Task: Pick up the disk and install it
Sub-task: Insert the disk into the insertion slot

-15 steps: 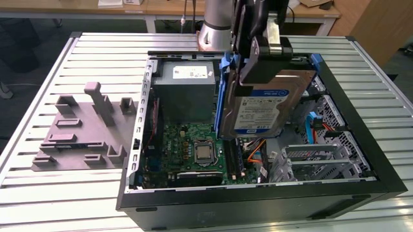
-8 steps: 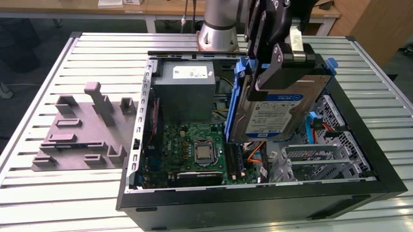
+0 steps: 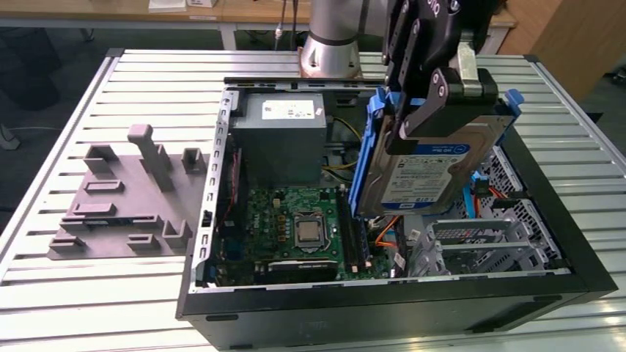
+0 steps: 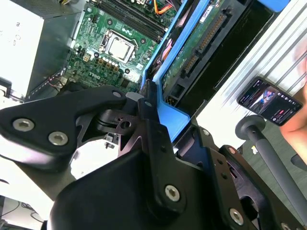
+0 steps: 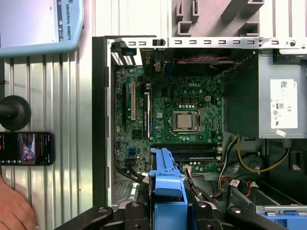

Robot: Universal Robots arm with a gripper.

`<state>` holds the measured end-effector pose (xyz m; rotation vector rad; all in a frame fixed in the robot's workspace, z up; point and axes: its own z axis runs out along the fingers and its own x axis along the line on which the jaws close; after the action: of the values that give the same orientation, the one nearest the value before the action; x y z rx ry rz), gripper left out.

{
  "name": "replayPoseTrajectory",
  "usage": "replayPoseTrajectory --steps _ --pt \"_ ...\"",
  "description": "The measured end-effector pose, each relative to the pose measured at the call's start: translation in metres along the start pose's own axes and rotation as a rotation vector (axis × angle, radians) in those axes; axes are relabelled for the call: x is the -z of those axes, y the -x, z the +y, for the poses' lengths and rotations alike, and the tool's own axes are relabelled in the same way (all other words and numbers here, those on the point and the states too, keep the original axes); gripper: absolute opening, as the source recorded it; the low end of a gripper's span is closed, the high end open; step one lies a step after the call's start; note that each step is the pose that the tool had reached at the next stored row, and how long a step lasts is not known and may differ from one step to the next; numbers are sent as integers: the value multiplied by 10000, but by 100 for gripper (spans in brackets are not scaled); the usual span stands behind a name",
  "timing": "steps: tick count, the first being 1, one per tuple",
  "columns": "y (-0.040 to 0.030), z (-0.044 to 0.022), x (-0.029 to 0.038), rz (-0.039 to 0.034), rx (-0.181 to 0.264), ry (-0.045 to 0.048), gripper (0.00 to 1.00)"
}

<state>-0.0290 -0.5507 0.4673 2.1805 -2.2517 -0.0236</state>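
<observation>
Case [image 3: 391, 312]: black tower lying on its side on the slatted table [image 3: 98, 293], side panel off. Its bottom wall is nearest in the exterior view.
Board [image 3: 293, 213]: green, flat on the case floor, with a bare CPU [image 3: 309, 232] in its socket.
Cage [image 3: 489, 242]: perforated metal bay at the exterior view's right of the board, with orange and blue cables just beside it.
Disk [image 3: 430, 172]: in the air over the case, above the gap between board and cage. It is steeply tilted, with the label facing the exterior camera. Cannot tell whether its lower edge touches anything.
Frame [image 3: 368, 158]: blue, running along the disk's edges. The second wrist view shows the disk's green underside [image 4: 192, 48] and its connector.
Gripper [image 3: 418, 117]: closed on the disk, with black fingers [image 3: 437, 95] clamped on either side of its upper end.
PSU [image 3: 278, 136]: grey box with a white sticker, at the far end of the case behind the board.
Fixture [image 3: 122, 198]: grey block with posts, on the table at the exterior view's left, apart from the case.
Arm base [image 3: 328, 44]: silver, at the table's far edge behind the case.
Phone [image 5: 26, 148]: screen lit, on the table outside the case wall in the first wrist view, with a hand [image 5: 14, 208] near it.
</observation>
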Motion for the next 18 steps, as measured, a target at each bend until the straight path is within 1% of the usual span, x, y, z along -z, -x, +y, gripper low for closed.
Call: replayPoseTrajectory --steps 5,8,9,10,14,16,18 --pt "-2 -3 0 0 0 0 36" --pt "-26 -6 -1 1 1 0 36" --pt "-33 -21 -2 -1 0 0 36" --pt "-37 -46 -4 -2 1 0 36" --pt "-42 -197 -11 0 0 0 36" --pt "-46 -239 -19 -1 0 0 36" --pt "-58 -259 -26 0 1 0 36"
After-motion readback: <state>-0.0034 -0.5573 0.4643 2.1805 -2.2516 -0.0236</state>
